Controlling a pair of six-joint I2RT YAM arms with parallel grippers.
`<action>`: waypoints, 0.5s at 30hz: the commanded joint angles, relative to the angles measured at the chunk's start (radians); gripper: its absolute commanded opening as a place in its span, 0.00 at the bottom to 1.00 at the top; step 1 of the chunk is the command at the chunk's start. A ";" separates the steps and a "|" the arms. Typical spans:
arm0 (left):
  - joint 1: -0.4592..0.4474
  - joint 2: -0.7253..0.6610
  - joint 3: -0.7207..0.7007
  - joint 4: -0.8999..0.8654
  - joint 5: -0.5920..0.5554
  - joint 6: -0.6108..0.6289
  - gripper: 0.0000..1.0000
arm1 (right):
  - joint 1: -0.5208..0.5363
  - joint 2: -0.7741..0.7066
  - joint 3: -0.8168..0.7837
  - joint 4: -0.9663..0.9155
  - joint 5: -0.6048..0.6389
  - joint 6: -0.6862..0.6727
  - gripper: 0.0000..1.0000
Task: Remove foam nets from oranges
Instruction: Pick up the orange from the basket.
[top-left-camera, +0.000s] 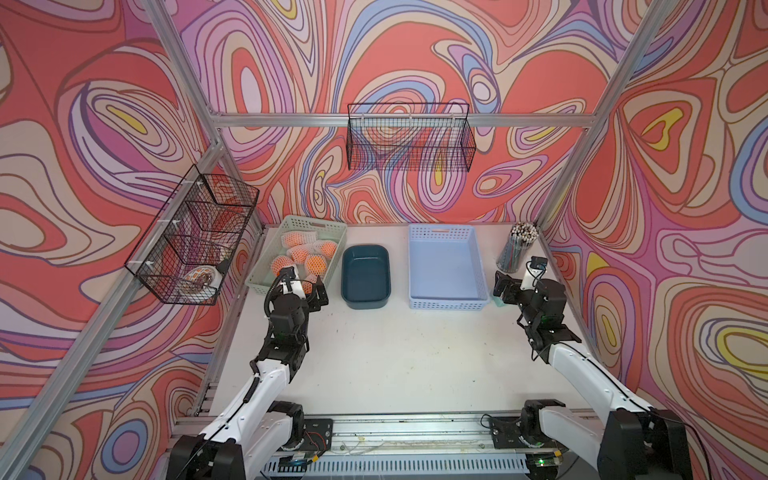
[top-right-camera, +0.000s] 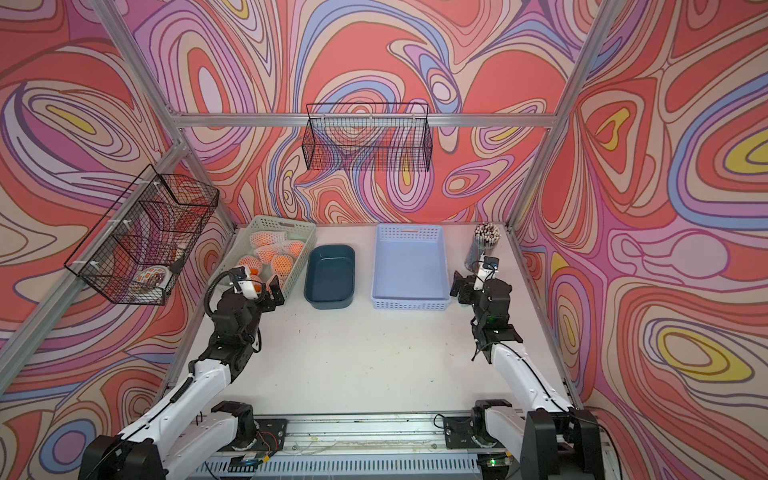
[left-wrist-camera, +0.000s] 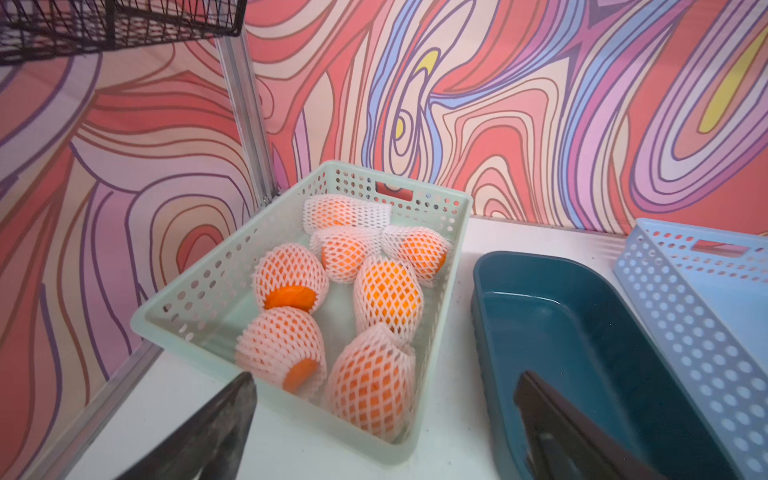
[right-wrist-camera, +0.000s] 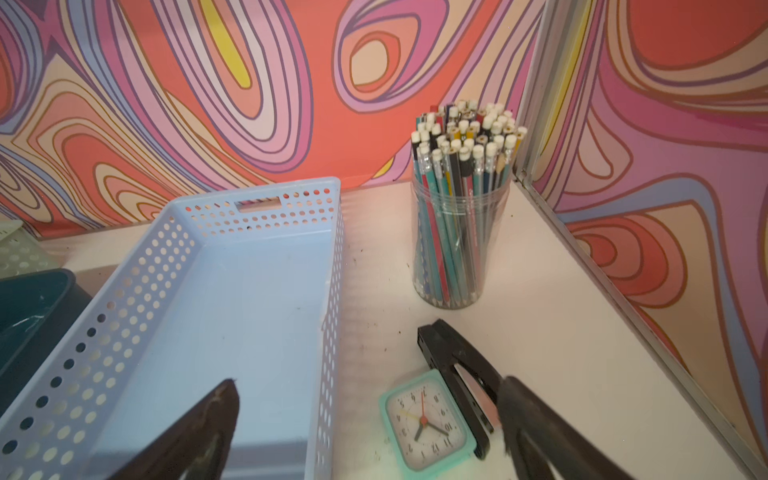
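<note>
- The left gripper (left-wrist-camera: 386, 376) is hovering with its jaws spread wide and gripping nothing, at the near end of the green basket (left-wrist-camera: 199, 274), left of centre in both top views.
- The oranges (left-wrist-camera: 291, 297) are all lying in that basket, each wearing one of the foam nets (left-wrist-camera: 386, 291); none is looking unwrapped.
- The fruits are lying packed against one another. Wide jaws coming down are risking a strike on a neighbour or the basket wall, which would be rolling the target away.
- The mesh is looking soft. A shallow pinch is likely slipping off; a deep one is clamping fruit and net together.
- The right gripper (right-wrist-camera: 368, 384), equally wide and empty, is hanging at the right of the top views beside the blue basket (right-wrist-camera: 124, 316). A low sweep is risking contact with the clock (right-wrist-camera: 424, 419) or the pencil jar (right-wrist-camera: 457, 232).
</note>
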 joint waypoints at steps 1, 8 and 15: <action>-0.013 -0.055 0.055 -0.313 0.051 -0.121 1.00 | 0.008 -0.042 0.063 -0.215 -0.017 0.023 0.98; -0.034 -0.064 0.272 -0.676 0.105 -0.206 1.00 | 0.019 -0.187 0.115 -0.391 -0.029 0.082 0.98; -0.038 0.057 0.563 -0.944 0.129 -0.192 1.00 | 0.023 -0.231 0.216 -0.594 -0.052 0.110 0.98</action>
